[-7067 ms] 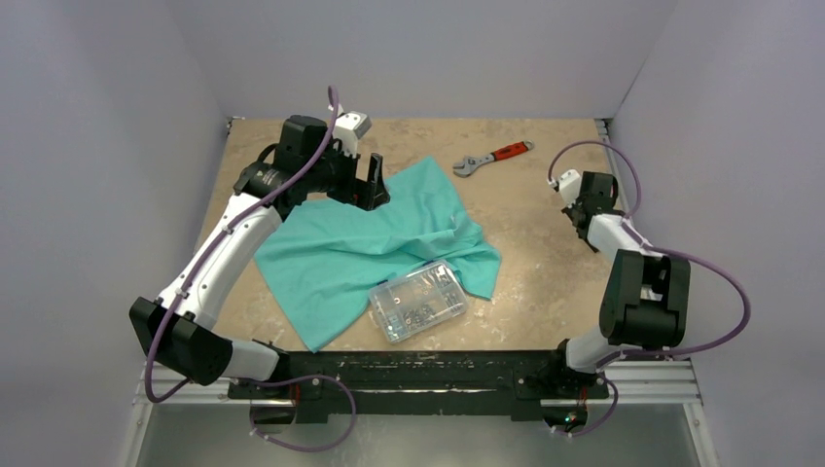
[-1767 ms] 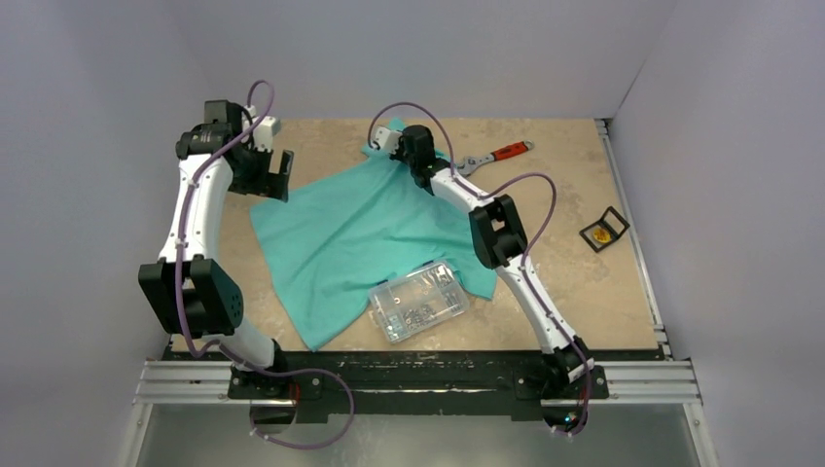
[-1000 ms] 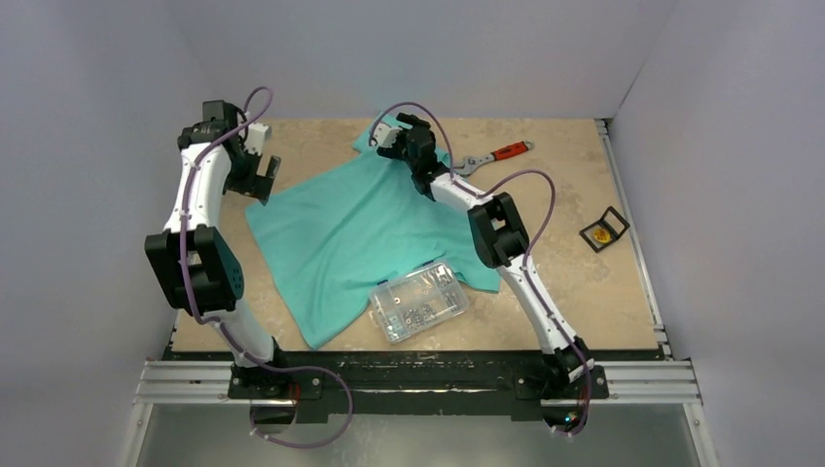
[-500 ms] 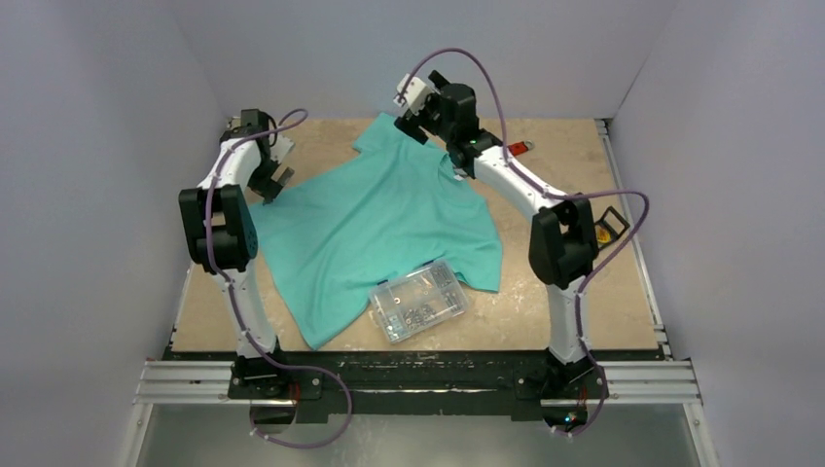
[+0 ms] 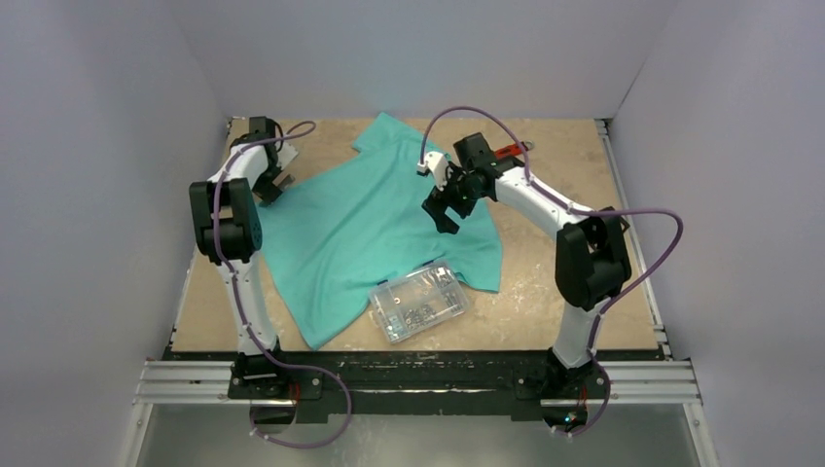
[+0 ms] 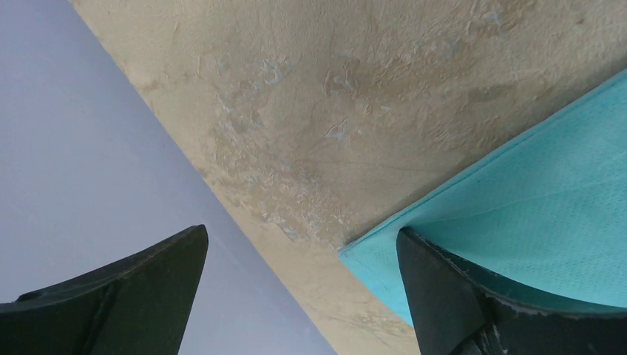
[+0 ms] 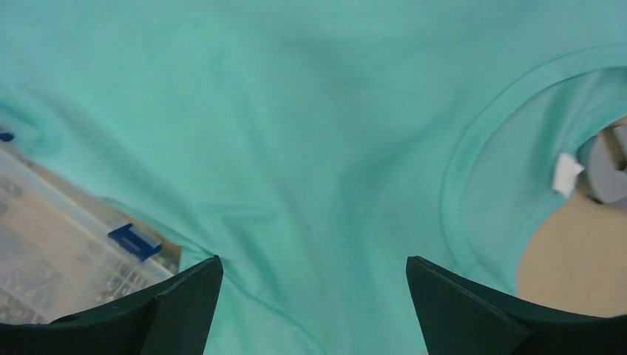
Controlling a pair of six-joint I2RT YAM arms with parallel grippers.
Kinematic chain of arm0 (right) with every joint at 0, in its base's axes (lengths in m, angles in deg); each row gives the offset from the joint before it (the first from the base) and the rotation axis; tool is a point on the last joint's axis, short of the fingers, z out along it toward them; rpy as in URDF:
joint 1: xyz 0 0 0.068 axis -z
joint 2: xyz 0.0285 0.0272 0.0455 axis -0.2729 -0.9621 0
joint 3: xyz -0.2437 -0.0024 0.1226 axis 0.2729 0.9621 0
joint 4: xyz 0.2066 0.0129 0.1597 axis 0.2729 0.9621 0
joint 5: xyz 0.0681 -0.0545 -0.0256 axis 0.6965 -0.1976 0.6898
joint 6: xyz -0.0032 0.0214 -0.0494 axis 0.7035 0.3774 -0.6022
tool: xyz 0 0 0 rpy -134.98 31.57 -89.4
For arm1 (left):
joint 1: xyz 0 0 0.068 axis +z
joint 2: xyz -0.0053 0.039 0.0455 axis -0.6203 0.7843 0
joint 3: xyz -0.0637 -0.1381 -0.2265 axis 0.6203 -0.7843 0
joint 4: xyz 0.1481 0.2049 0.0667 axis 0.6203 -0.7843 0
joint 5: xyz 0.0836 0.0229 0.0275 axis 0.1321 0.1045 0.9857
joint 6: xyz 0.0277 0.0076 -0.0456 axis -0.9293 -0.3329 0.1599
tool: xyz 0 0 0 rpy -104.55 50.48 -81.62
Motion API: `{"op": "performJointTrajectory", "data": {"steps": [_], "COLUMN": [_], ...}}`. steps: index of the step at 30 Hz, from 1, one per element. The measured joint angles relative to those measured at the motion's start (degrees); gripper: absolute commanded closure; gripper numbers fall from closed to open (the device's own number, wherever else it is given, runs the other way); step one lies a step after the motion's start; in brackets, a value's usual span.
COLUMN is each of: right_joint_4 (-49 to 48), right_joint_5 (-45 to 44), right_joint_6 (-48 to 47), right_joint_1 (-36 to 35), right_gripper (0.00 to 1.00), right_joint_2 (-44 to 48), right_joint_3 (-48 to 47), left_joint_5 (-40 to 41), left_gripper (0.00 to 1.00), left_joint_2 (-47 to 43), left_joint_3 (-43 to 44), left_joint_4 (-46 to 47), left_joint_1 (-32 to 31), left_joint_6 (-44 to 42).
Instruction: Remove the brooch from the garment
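Over garment (image 5: pixel 360 233) near neckline, my right gripper (image 5: pixel 441 214): jaws spread full, nothing held. My left gripper (image 5: pixel 274 185) at garment's far-left corner: jaws spread full, empty.

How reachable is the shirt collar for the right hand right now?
Likely yes: the right hand hovers open over the garment, collar lying flat and uncovered just beside it; nothing between.

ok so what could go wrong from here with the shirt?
1. The clear box sits against the shirt's near edge, so tugging the fabric could drag or tip it.
2. No brooch shows in any view, so the open right gripper, over the cloth beside the collar, may pinch bare fabric.
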Motion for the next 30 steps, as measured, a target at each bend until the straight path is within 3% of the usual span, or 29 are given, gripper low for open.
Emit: {"op": "performJointTrajectory", "data": {"steps": [9, 15, 30], "right_joint_4": [8.7, 9.0, 6.5], "right_joint_5": [1.6, -1.9, -9.6], "right_joint_6": [-0.5, -1.6, -7.4], "right_joint_1": [0.8, 1.9, 5.3], "right_gripper": [0.02, 0.04, 0.04], "right_joint_2": [0.9, 0.4, -8.4], "right_joint_3": [3.5, 8.0, 3.7], "left_joint_5": [2.2, 4.0, 5.0], "left_gripper": [0.00, 0.00, 0.00], "left_joint_2": [0.3, 1.1, 3.2], "left_joint_3": [-0.9, -0.5, 3.0], "left_joint_4": [3.5, 5.5, 3.9], "left_joint_1": [0.5, 1.7, 2.2], "left_joint_6": [-4.2, -5.8, -5.4]}}
